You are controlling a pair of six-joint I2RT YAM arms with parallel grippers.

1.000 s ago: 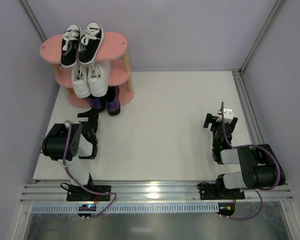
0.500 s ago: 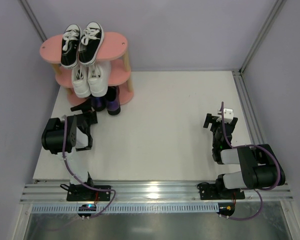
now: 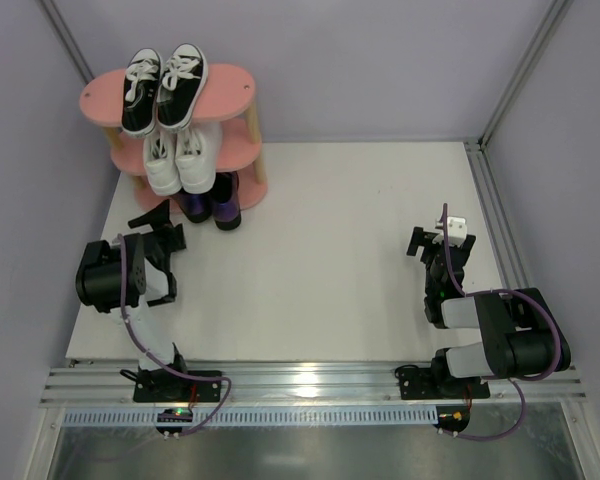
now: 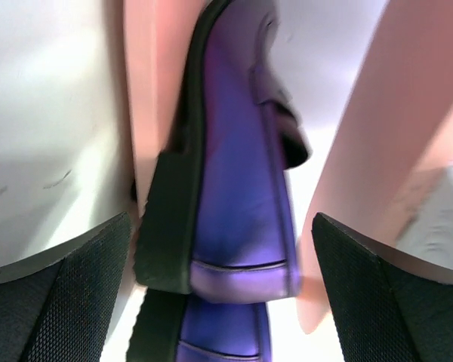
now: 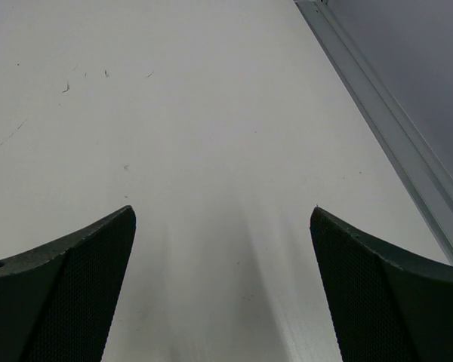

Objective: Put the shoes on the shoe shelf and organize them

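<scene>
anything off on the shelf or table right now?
Nothing spilled or damaged. All three pairs sit on the shoe shelf. Mildly untidy: the dark purple shoes on the bottom tier and the white sneakers above them stick out past the boards' front edges.

Top view, 11 o'clock: shoe shelf (image 3: 235, 85) with matt pink boards and pale bare-wood posts (image 3: 251, 125). Black canvas sneakers (image 3: 165, 85) have cloth uppers and smooth white sole edges; white sneakers (image 3: 175, 160) have a smooth finish. Left wrist view: purple shoe (image 4: 241, 151) with glossy upper and matt black sole; left hand (image 4: 220, 222) with black, finely dimpled fingers (image 4: 53, 302). Table (image 3: 340, 240): matt white, faintly scuffed. Rail (image 3: 310, 385), 6 o'clock: ribbed bare metal.
</scene>
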